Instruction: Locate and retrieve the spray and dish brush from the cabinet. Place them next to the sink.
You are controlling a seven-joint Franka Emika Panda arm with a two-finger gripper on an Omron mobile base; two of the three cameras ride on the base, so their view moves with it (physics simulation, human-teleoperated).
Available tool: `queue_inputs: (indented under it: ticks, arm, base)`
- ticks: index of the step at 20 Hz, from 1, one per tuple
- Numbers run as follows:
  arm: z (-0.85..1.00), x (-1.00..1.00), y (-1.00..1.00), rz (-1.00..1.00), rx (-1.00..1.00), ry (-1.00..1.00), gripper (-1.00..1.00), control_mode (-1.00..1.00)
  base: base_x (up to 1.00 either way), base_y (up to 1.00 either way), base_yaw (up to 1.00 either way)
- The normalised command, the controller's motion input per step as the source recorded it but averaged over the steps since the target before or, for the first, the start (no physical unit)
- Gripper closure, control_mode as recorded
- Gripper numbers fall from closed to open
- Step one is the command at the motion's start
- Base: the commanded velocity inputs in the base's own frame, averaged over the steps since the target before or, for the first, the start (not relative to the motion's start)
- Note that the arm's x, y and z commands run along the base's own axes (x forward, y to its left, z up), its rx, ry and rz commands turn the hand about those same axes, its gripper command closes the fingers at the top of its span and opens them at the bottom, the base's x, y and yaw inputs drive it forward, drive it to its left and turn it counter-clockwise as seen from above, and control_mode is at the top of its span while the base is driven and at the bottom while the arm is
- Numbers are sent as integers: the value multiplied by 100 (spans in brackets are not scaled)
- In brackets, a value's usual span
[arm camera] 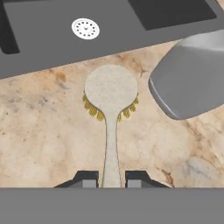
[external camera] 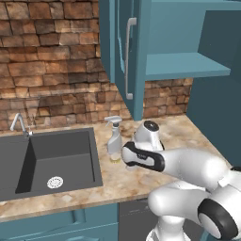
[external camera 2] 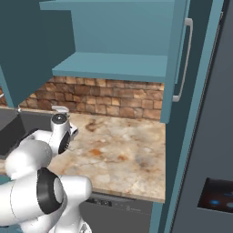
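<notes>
The dish brush lies along the marble counter, round head towards the sink and yellow bristles showing under it. Its thin beige handle runs back between my fingertips. My gripper is low over the counter and shut on that handle. The spray stands upright just to the right of the brush head. From the left base view the spray stands right beside the sink, with the brush's yellow bristles at its foot and my wrist just right of them. The cabinet hangs open above, its shelf bare.
The open cabinet door with its grey bar handle hangs over the counter's back. A chrome faucet stands behind the sink. A tall dark appliance bounds the counter on the right. Bare marble counter stretches right of my arm.
</notes>
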Motion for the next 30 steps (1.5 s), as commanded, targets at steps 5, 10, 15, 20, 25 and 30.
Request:
queue_inputs:
  ticks: [5, 10, 15, 20, 25, 30]
  arm:
    - [-44, -4, 1, 2, 3, 7, -100, -100]
    - [-7, -4, 0, 0, 1, 13, -100, -100]
    - [0, -15, 0, 0, 0, 12, -100, -100]
    - [25, -19, -3, -3, -5, 17, -100, -100]
    - [29, -45, -35, -15, 0, 14, -100, -100]
    - [3, -21, -31, -28, -8, -1, -100, -100]
  base:
    - [0, 0, 0]
    - [0, 0, 0]
    - [0, 0, 0]
    - [0, 0, 0]
    - [0, 0, 0]
    - [0, 0, 0]
